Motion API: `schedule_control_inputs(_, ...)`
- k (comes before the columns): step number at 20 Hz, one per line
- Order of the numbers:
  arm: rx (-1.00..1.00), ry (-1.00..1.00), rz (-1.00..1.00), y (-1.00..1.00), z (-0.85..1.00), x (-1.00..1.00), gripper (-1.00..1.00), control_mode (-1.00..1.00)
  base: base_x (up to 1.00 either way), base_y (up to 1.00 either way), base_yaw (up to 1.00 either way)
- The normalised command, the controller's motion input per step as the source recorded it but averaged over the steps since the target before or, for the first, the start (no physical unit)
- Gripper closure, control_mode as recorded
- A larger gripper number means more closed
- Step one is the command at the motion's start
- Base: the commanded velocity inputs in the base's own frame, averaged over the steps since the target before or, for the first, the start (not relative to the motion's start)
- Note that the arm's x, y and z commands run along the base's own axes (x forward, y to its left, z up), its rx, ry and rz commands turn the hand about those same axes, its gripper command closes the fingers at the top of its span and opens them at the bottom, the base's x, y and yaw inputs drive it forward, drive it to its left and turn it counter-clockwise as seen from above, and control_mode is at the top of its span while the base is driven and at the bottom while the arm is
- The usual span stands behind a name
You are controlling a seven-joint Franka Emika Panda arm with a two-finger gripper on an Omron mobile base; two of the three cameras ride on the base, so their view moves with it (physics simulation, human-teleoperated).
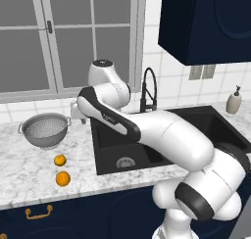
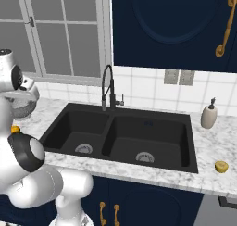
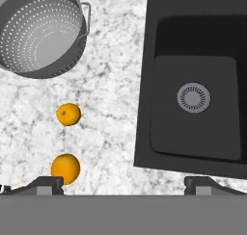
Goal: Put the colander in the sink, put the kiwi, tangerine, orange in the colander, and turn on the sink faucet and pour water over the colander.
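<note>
Jaws spread wide, holding nothing — seen in the hand view as two dark fingertips far apart at the bottom, gripper looking straight down at the marbled surface beside the sink's left basin.

Colander upright on the surface left of the sink, well apart from its rim; grey perforated bowl with a loop handle toward the sink in the hand view. Nothing inside it.

Two orange fruits on the surface in front of the colander, near each other but not touching: smaller fruit closer to the colander, larger fruit closer to the surface's front edge. In the hand view the smaller one sits between colander and larger one; the larger lies just beside the left fingertip. Cannot tell which is tangerine and which orange.

Black double sink with a silver drain in each basin, both basins dry and bare. Black gooseneck faucet behind the divider, spout arched over the sink. Beige soap dispenser at the back right of the sink. Small yellowish-brown fruit — possibly the kiwi — on the surface at the sink's right front corner, well apart from the other fruits.

Arm stretched leftward across the sink's left basin.
</note>
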Motion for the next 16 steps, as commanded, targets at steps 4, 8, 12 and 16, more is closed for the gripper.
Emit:
schedule_control_inputs(4, 0.00, 0.00, 0.00, 0.16, -0.46, 0.05, -1.00, -1.00, 0.00, 0.00, 0.00)
schedule_control_inputs(8, 0.00, 0.02, 0.00, 0.08, -0.21, 0.22, -1.00, -1.00, 0.00, 0.00, 0.00)
schedule_control_inputs(12, 0.00, 0.09, 0.00, 0.31, -0.11, 0.23, -1.00, -1.00, 0.00, 0.00, 0.00)
schedule_control_inputs(16, 0.00, 0.05, 0.00, 0.43, -0.02, 0.28, -1.00, -1.00, 0.00, 0.00, 0.00)
